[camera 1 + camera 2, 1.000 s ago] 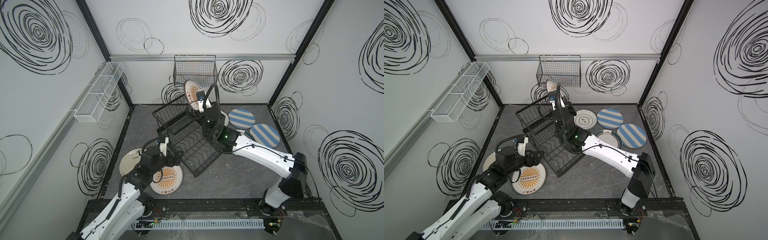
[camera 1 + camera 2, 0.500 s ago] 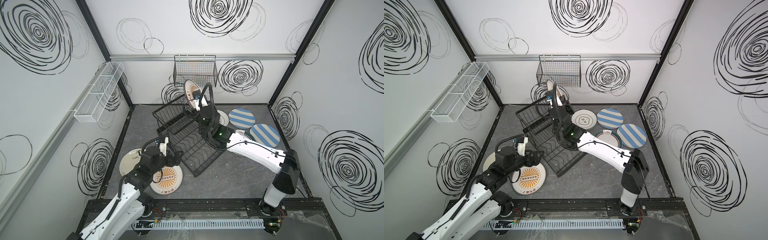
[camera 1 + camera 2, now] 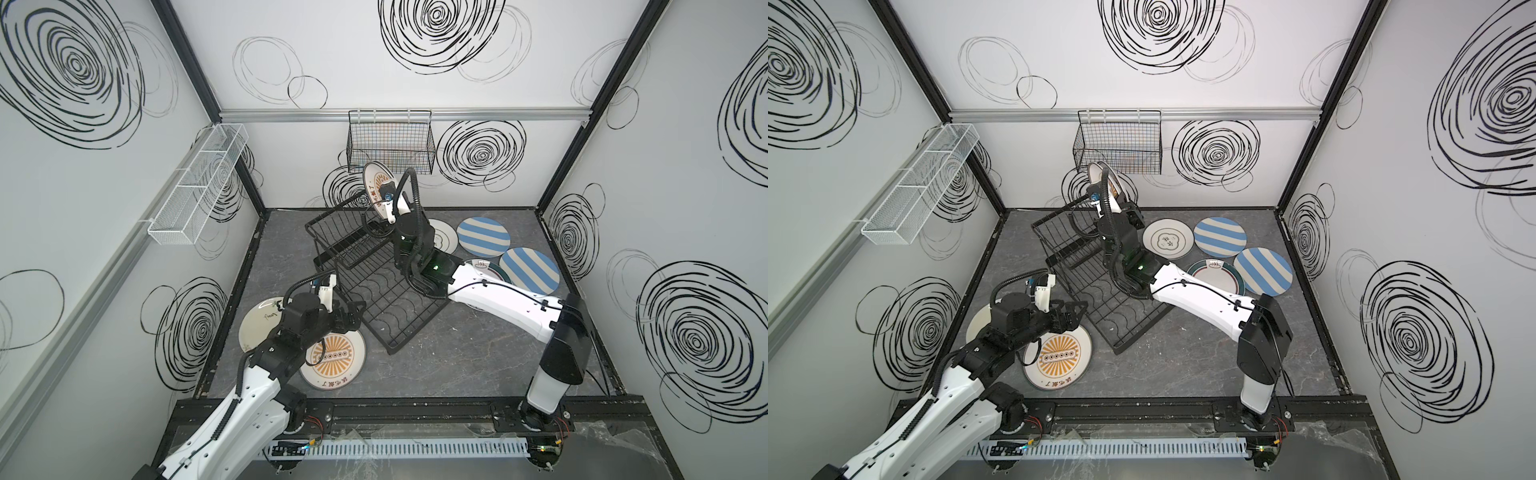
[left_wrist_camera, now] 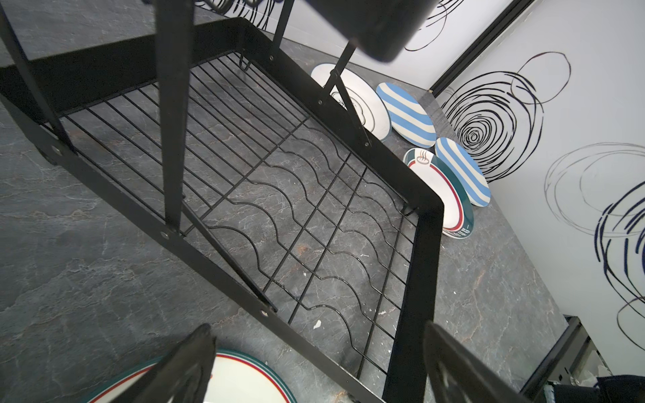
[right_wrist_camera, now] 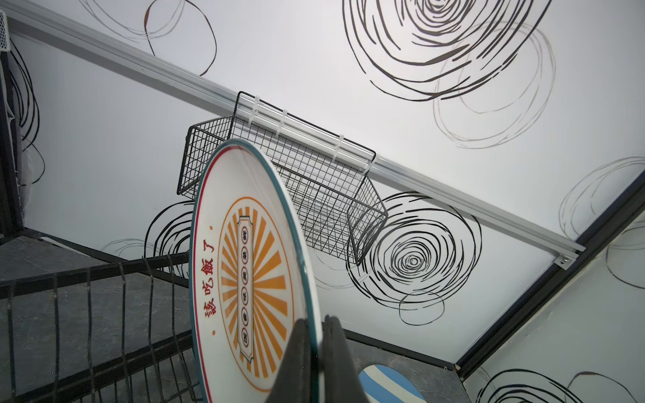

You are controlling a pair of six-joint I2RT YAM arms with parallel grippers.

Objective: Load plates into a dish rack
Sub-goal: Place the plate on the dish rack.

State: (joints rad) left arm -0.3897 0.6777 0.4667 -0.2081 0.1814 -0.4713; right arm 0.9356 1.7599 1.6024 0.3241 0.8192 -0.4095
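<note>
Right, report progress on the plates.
Done: nothing; the dish rack holds no plate. In hand: the right gripper is shut on a sunburst plate, upright near the upper basket; the left gripper is open. Left: six plates on the table: second sunburst plate, cream plate, emblem plate, green-rimmed plate, two striped plates.

White swirl-marked walls (image 3: 357, 54), dark marbled floor (image 3: 457, 365), black wall basket (image 3: 390, 145)

Beneath the left gripper (image 4: 317, 329), a green-red rimmed plate (image 4: 241, 378) is cut off by the edge and partly hidden by its jaws.
</note>
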